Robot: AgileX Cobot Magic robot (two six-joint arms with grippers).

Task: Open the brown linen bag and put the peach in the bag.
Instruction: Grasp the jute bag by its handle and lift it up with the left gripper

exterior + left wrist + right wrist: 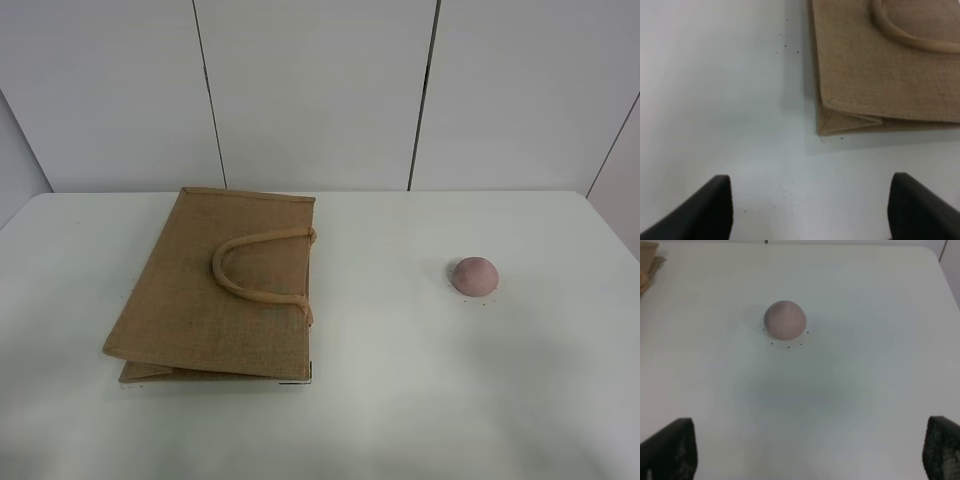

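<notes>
The brown linen bag (215, 290) lies flat and closed on the white table, left of centre, with its loop handle (255, 265) resting on top. The left wrist view shows one corner of the bag (880, 65). The peach (474, 275) sits alone on the table to the right; it also shows in the right wrist view (785, 319). Neither gripper shows in the exterior high view. My left gripper (810, 210) is open and empty, short of the bag's corner. My right gripper (810, 450) is open and empty, some way short of the peach.
The white table (400, 400) runs to white wall panels (320, 90) at the back. Its right edge and rounded corner (935, 255) lie beyond the peach. Small dark specks dot the surface around the peach and near the bag's corner.
</notes>
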